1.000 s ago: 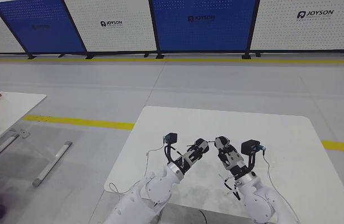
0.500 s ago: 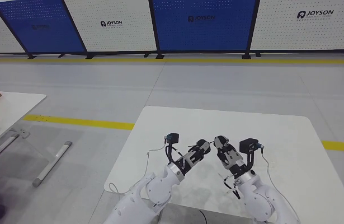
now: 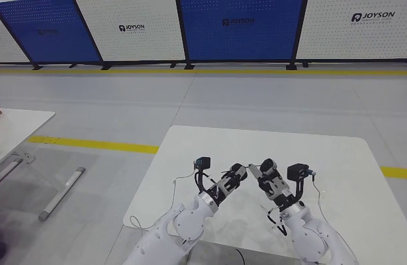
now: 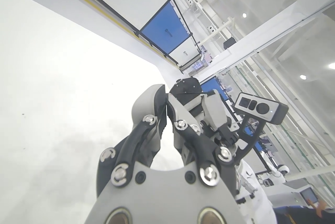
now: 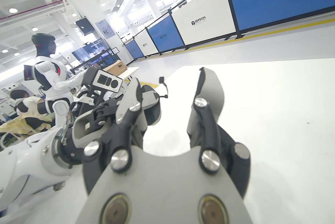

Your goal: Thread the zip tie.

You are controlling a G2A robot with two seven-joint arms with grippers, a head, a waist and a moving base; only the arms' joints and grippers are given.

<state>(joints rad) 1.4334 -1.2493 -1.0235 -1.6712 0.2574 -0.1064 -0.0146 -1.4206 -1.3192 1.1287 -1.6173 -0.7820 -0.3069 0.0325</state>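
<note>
Zip tie [image 5: 162, 78] — thin black strap, pinched in the L gripper [image 4: 166, 94]. That gripper's fingers are closed tight on it, w/ only the strap's edge showing as a dark line btwn the pads. From the R wrist view the strap sticks out of the L gripper's tip, bends upward and ends in a small square head. It's held up off the white worktop [image 3: 322, 152], not touching it.

R gripper [image 5: 168, 75] is spread wide w/ nothing in it. From its own cam the tie's head sits in the gap btwn its two fingers, but how near it really is can't be told.

Top view: both grippers are over the near-middle part of the worktop, tips turned toward each other, just beside one another but apart. In the L wrist view the R gripper sits right behind the L fingertips, w/ a thin dark line across it — poss. more of the strap, can't tell.
</note>
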